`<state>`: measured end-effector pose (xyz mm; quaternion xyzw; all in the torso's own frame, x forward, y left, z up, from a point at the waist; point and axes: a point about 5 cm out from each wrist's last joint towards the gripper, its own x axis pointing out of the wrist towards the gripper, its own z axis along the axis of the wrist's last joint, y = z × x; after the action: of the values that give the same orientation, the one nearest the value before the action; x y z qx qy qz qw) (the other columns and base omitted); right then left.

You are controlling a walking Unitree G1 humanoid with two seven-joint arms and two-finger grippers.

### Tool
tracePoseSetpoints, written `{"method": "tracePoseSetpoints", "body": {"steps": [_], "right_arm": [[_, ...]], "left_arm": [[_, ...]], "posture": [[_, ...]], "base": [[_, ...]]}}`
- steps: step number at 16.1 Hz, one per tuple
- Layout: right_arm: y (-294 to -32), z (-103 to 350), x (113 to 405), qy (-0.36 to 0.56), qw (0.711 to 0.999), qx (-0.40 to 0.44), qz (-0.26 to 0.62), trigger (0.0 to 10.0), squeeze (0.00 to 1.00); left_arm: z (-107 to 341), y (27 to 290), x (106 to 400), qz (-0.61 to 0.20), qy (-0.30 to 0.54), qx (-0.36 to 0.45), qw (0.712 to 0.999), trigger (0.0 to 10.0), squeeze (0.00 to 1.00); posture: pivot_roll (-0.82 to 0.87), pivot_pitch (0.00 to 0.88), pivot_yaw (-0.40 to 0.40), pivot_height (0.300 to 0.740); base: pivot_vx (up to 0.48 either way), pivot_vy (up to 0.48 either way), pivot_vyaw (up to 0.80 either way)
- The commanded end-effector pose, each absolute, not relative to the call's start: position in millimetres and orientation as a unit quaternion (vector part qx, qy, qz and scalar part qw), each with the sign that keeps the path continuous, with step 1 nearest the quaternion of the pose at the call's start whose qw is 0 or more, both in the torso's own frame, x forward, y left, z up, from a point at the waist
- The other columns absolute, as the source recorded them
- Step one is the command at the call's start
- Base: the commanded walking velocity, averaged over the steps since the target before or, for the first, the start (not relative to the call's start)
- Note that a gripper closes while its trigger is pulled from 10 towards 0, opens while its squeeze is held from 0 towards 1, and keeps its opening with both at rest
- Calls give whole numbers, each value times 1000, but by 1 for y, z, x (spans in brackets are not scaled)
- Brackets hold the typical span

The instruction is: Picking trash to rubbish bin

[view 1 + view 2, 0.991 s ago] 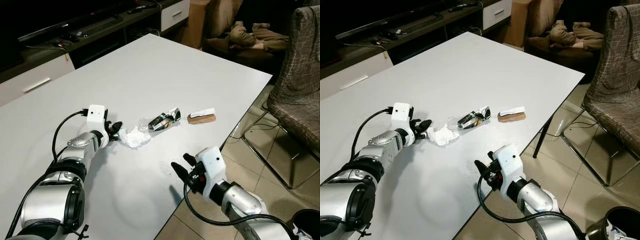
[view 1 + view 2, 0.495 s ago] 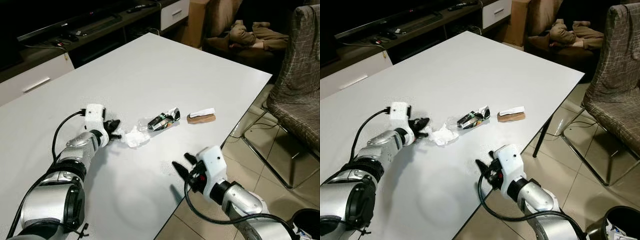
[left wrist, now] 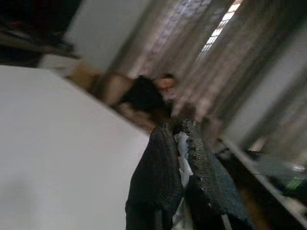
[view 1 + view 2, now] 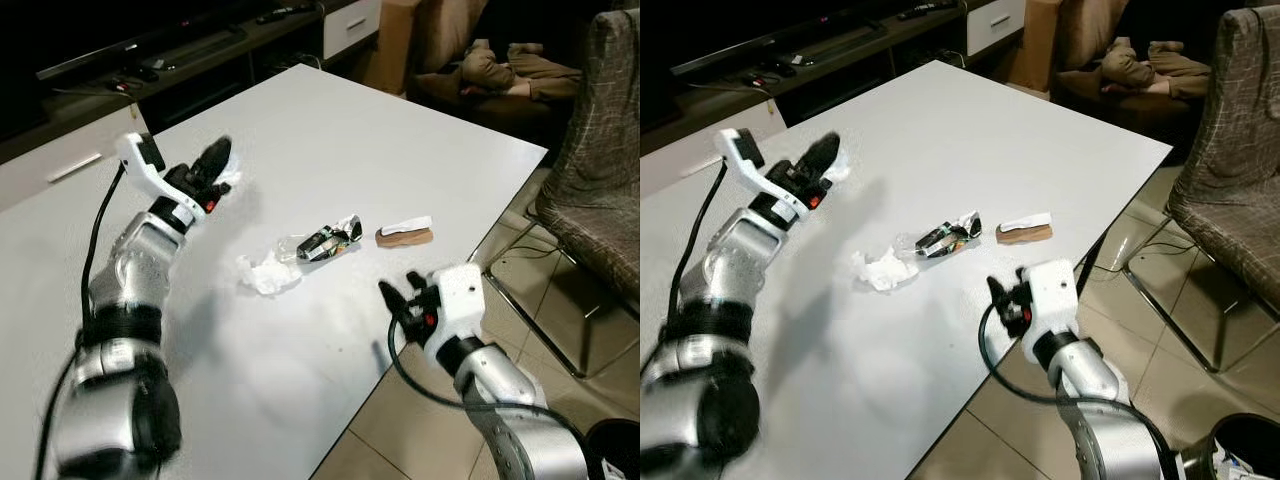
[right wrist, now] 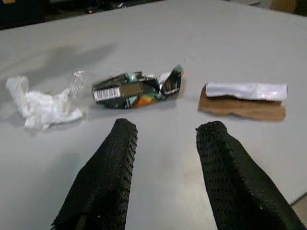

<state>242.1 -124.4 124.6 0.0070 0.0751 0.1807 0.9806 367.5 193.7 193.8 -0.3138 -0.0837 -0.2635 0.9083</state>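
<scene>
My left gripper (image 4: 217,155) is raised above the white table (image 4: 330,130), shut on a small white tissue scrap (image 3: 182,146) pinched between its fingers. A crumpled white tissue (image 4: 268,275) lies on the table below and to the right of it. Beside the tissue lie a dark snack wrapper (image 4: 325,240) and a brown piece topped with white paper (image 4: 404,233). My right gripper (image 4: 398,293) hovers at the table's near right edge, open, pointing at the wrapper (image 5: 136,90) with nothing between its fingers.
A patterned chair (image 4: 595,170) stands right of the table on the tiled floor. A dark rubbish bin (image 4: 1230,450) sits on the floor at the lower right. A TV bench (image 4: 200,50) runs along the back, and a sofa with cushions (image 4: 500,70) is behind the table.
My left arm has lifted up and back from the crumpled tissue, carrying a small white scrap; the bulk of the tissue stays on the table. My right gripper has shifted slightly right.
</scene>
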Motion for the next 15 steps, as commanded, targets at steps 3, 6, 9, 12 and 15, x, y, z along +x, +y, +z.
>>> {"method": "tracePoseSetpoints", "body": {"steps": [3, 6, 9, 12, 15], "right_arm": [[-126, 125, 245, 64, 984, -1, 166, 10000, 0], [-126, 125, 246, 51, 987, -12, 154, 10000, 0], [-127, 120, 249, 59, 988, -42, 138, 10000, 0], [-127, 121, 253, 57, 989, -42, 133, 10000, 0], [-128, 118, 259, 58, 990, -51, 117, 10000, 0]], "left_arm": [[199, 182, 346, -295, -80, -271, 913, 0, 0], [200, 179, 330, -259, -68, -216, 939, 0, 0], [185, 192, 325, -134, -38, -116, 983, 3608, 0], [182, 198, 316, -102, -23, 21, 994, 10000, 0], [175, 194, 304, -97, -14, 68, 993, 10000, 0]], "posture": [[-40, 0, 64, 740], [-35, 0, 74, 740], [-33, 0, 63, 740], [-21, 0, 58, 740], [-16, 0, 59, 740]], "base": [[0, 0, 0], [0, 0, 0], [0, 0, 0], [0, 0, 0], [0, 0, 0]]}}
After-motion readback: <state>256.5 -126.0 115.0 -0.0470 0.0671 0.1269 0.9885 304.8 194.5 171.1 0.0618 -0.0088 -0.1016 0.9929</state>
